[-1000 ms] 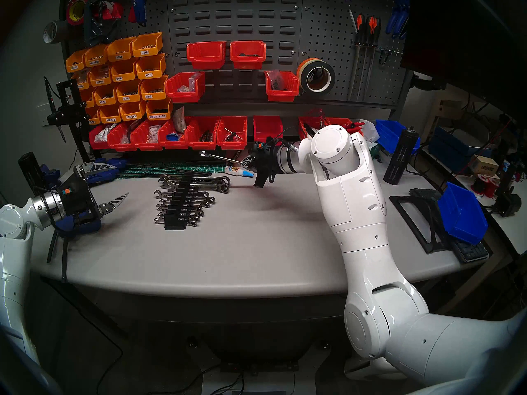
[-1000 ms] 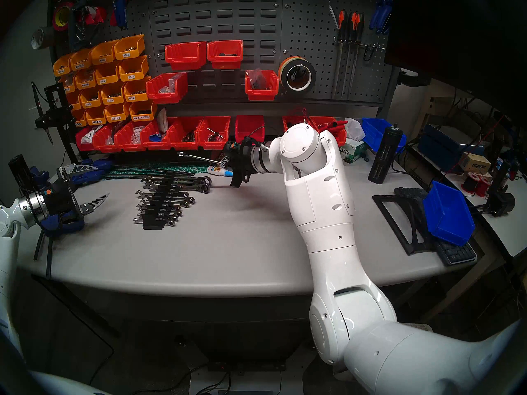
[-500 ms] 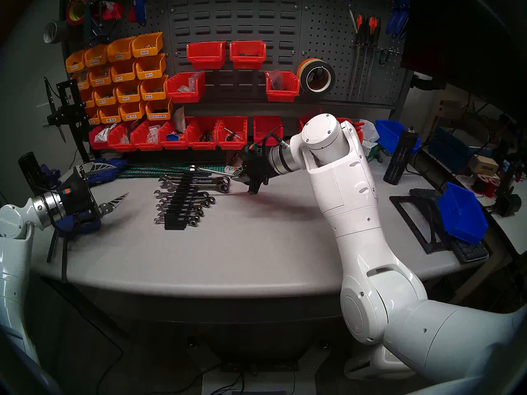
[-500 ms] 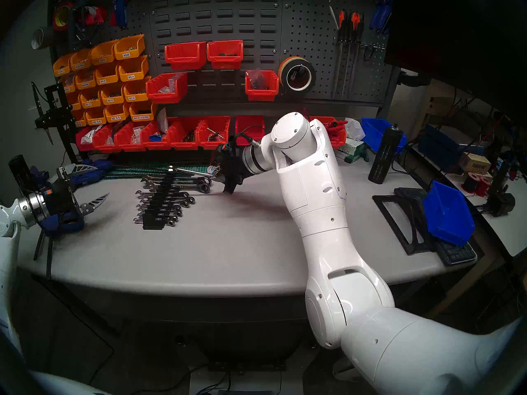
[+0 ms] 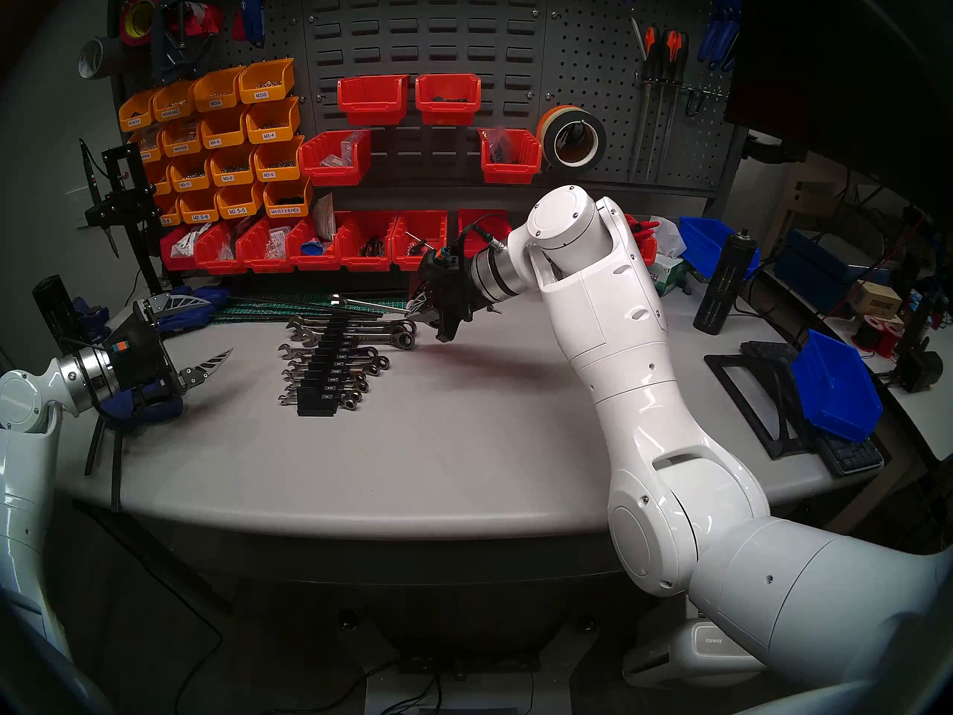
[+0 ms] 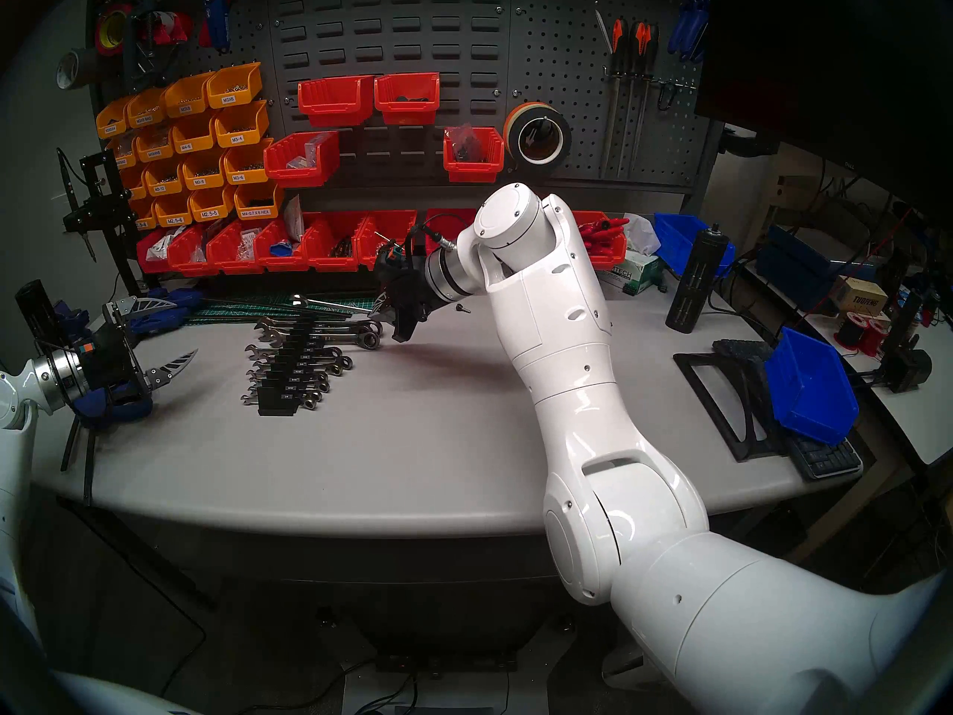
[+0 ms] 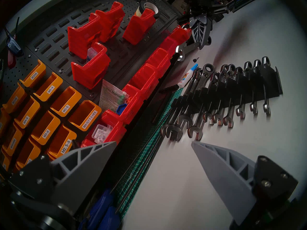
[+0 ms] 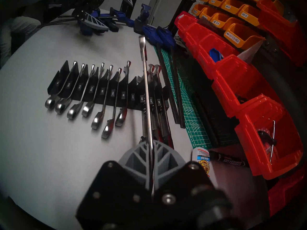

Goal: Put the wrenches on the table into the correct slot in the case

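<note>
The black case point(image 5: 314, 407) point(image 6: 276, 407) point(image 8: 54, 85) lies mid-table with several chrome wrenches in its grooves. My right gripper point(image 5: 424, 312) point(image 6: 384, 312) point(image 8: 152, 146) is shut on one long chrome wrench point(image 5: 368, 305) point(image 6: 330, 304) point(image 8: 145, 82). I hold it near its ring end, and the shank runs leftward in the air above the case's far, large-size end. In the right wrist view the shank crosses over the far grooves. My left gripper point(image 5: 220, 326) point(image 6: 185, 327) point(image 7: 153, 142) stands open and empty at the table's left, well clear of the case point(image 7: 274, 87).
A super glue bottle point(image 8: 201, 158) point(image 7: 187, 77) and a black marker point(image 8: 227, 160) lie just behind the case's far end. A green cutting mat point(image 5: 309, 306) and a row of red bins point(image 5: 361, 239) run along the back. A small black screw point(image 6: 464, 309) lies under my right wrist.
My right arm has carried the wrench leftward and lower, from near the bins to above the case's far end. The left arm has not moved.
</note>
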